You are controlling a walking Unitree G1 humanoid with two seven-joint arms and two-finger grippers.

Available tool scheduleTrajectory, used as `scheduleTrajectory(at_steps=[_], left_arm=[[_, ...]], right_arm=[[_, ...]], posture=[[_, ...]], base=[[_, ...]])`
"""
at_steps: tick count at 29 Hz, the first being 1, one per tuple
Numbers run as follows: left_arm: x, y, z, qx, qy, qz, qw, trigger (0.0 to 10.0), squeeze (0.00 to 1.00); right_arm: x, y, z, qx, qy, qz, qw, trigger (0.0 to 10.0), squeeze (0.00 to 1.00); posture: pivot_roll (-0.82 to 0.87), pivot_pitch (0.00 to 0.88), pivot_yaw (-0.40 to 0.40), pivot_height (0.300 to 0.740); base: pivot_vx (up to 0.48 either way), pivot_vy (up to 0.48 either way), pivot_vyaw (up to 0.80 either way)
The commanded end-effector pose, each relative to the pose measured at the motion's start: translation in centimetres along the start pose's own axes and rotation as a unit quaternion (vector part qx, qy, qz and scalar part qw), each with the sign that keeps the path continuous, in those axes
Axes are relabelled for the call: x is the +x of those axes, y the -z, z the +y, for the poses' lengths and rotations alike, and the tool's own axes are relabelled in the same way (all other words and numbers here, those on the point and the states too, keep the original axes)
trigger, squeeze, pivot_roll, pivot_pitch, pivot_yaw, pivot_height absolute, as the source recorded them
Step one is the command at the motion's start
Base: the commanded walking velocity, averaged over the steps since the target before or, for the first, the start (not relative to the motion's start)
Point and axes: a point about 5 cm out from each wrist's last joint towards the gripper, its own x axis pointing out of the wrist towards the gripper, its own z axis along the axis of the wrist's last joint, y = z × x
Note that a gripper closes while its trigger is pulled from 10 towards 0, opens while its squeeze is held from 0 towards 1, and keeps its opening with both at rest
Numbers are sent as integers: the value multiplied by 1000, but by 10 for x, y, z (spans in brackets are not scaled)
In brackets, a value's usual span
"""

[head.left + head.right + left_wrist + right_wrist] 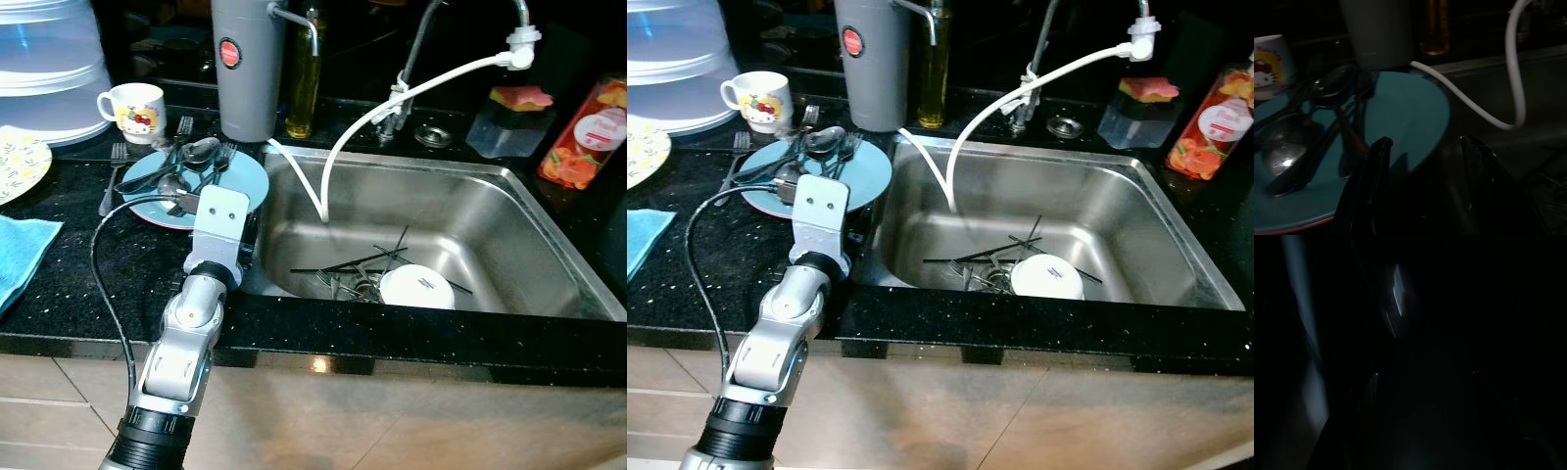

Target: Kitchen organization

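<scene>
Now we're at a black, speckled stone table (88, 284) with a steel sink (490, 211) set into it, pale floor tiles below. Left hand (1422, 161) sits low at the near edge of the blue plate (245, 176), just beside the sink's left rim, fingers (1376, 161) spread open with nothing between them. Spoons (201, 152) and forks are piled on that plate. Behind it stands a grey canister (245, 69), an oil bottle (304, 78) next to it, and a cartoon mug (132, 113) off to the left. Down in the sink: a white bowl (418, 287) among dark chopsticks and forks, with a white hose (392, 98) looping in from the tap. Right hand's view is nearly black; whether it's open or closed, I cannot tell.
</scene>
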Motion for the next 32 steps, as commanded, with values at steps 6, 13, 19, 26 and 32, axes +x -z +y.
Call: scheduleTrajectory(at_steps=[6, 13, 19, 26, 32], left_arm=[[3, -1, -6, -5, 11, -3, 1000, 10000, 0], [4, -4, -7, -6, 10, -9, 1000, 10000, 0], [6, -6, -5, -6, 7, -12, 1000, 10000, 0], [7, -7, -5, -7, 7, -14, 1000, 10000, 0], [10, -14, -2, -7, 3, -21, 1000, 10000, 0]], right_arm=[[-29, -131, 78, 96, -182, -207, 957, 10000, 0], [-150, -162, 160, 153, -509, -196, 824, 10000, 0], [-238, -143, 176, 120, -678, -160, 707, 10000, 0], [-293, -114, 170, 67, -779, -113, 613, 10000, 0], [-317, -93, 166, 49, -797, -46, 600, 10000, 0]], posture=[[191, 22, -77, 740], [204, 17, -81, 740], [201, 21, -77, 740], [198, 26, -77, 740], [202, 31, -78, 740]], base=[[0, 0, 0], [0, 0, 0], [0, 0, 0], [0, 0, 0], [0, 0, 0]])
